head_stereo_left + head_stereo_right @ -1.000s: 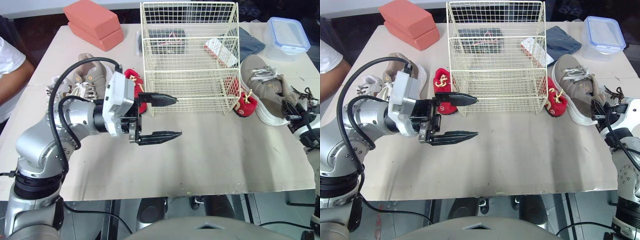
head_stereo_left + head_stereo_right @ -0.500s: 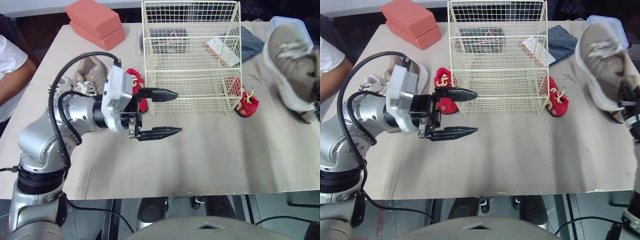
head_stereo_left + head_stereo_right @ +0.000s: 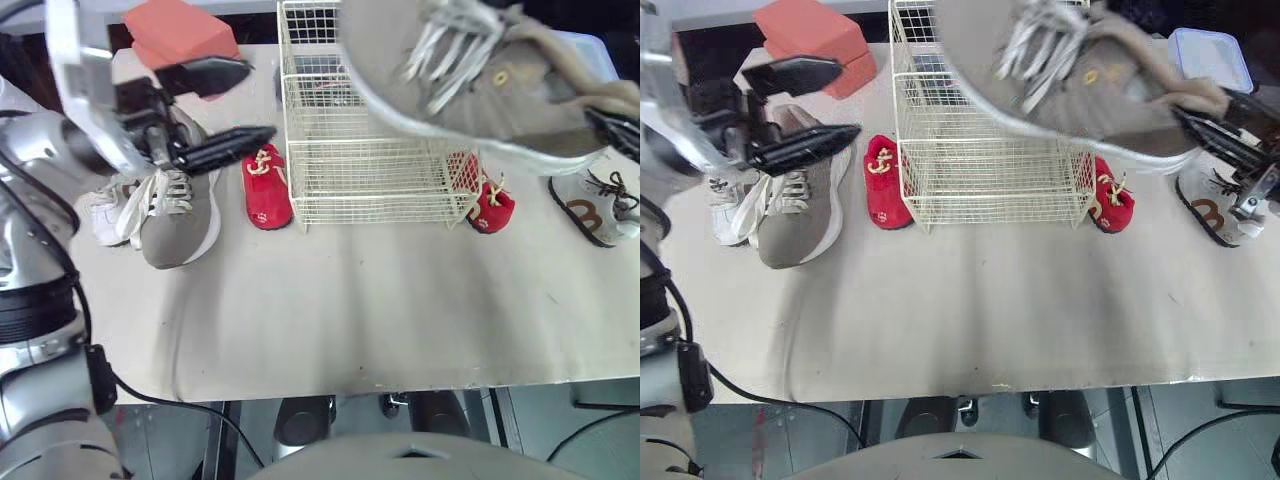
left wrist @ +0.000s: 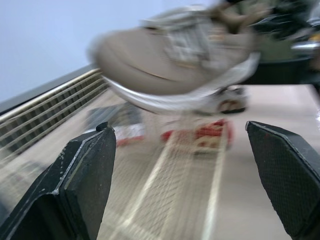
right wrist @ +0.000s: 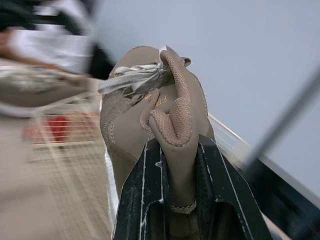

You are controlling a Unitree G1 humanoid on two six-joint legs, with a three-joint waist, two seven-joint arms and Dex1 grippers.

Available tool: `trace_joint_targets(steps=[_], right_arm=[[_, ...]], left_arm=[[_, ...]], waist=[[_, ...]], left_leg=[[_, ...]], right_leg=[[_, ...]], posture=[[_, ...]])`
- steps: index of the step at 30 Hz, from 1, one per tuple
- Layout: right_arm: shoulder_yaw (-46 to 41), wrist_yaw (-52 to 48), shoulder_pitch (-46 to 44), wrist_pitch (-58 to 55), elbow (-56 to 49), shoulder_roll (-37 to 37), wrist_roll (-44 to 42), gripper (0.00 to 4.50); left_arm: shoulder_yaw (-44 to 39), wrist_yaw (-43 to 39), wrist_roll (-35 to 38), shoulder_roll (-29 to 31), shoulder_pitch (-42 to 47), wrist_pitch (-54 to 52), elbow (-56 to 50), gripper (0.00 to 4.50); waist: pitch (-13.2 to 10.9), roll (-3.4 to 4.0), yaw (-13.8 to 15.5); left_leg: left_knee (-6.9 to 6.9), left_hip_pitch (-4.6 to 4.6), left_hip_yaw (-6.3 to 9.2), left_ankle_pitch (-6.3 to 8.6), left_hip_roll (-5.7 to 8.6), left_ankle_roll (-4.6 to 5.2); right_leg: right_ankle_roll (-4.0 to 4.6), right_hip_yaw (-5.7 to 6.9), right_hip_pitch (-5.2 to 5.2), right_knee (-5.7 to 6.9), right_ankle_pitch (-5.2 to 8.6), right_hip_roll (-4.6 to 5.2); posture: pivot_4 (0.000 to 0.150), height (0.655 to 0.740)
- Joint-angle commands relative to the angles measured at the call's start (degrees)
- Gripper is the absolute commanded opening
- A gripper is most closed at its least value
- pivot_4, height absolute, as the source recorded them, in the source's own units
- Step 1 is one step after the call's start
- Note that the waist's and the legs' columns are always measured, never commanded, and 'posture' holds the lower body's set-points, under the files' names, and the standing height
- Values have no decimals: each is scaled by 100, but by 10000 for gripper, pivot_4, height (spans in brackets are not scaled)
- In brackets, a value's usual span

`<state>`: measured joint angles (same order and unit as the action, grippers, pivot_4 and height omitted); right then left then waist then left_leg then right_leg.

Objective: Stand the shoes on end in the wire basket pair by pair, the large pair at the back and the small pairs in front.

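Note:
My right gripper [image 3: 1205,128] is shut on the heel of a large taupe shoe [image 3: 480,80], held high, lying sideways over the cream wire basket [image 3: 370,190]; the right wrist view shows the fingers [image 5: 145,200] clamped on its heel tab. The matching taupe shoe [image 3: 175,215] lies on the table left of the basket. My left gripper [image 3: 262,98] hangs open above that shoe, holding nothing. One red small shoe [image 3: 265,190] lies by the basket's front left corner, another red one [image 3: 492,205] by its front right corner. A white small shoe [image 3: 105,200] lies far left, another white small shoe [image 3: 590,205] far right.
Red-orange blocks [image 3: 180,25] sit at the back left of the table. A clear tub with a blue lid [image 3: 1205,45] stands at the back right. Dark flat items [image 3: 325,85] lie behind the basket. Bare tabletop stretches in front of the basket to the near edge.
The right gripper has carried the large taupe shoe up and left from the table's right side to above the basket. The left gripper rose and drew back left, still open.

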<state>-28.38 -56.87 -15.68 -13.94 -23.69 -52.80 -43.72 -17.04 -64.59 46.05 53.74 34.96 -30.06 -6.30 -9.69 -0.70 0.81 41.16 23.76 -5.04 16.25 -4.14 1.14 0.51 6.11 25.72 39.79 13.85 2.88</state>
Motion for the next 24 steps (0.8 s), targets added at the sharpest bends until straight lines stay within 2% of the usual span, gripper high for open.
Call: trace_joint_targets(steps=[1,5,13,20,24], right_arm=[[390,-812,-457,587,-136,-293,207,127],[1038,-1579,-963,1401,1,-327,710,127],[2027,-2894,-2048,2950,509,-39,1151,127],[2602,-3176,-2332,3209,714,214,1288,127],[2861,-3087,-2506,2964,765,264,1390,127]], left_arm=[[-368,-287,-6,311,78,109,147,45000],[-267,-453,208,310,-53,-171,-143,45000],[665,-840,271,141,129,-617,-721,45000],[1853,-1560,-427,19,494,-376,-844,45000],[2463,-1794,-764,-331,914,-278,-839,45000]], waist=[[-13,-19,7],[-34,-44,12],[-46,-50,4],[-47,-49,4],[-47,-49,12]], left_leg=[[1,0,1,0,-1,0],[4,3,4,0,-5,0],[7,3,4,-2,-5,-3],[15,3,-2,-4,1,-6],[17,3,-2,-4,1,-6]], right_leg=[[0,2,0,1,0,2],[-1,7,-2,1,0,13],[-1,8,-1,6,-1,14],[7,12,-2,12,-5,11],[7,14,-3,12,-5,10]], posture=[[1500,6860],[1500,6860],[1500,6860],[1500,6860],[1500,6860]])
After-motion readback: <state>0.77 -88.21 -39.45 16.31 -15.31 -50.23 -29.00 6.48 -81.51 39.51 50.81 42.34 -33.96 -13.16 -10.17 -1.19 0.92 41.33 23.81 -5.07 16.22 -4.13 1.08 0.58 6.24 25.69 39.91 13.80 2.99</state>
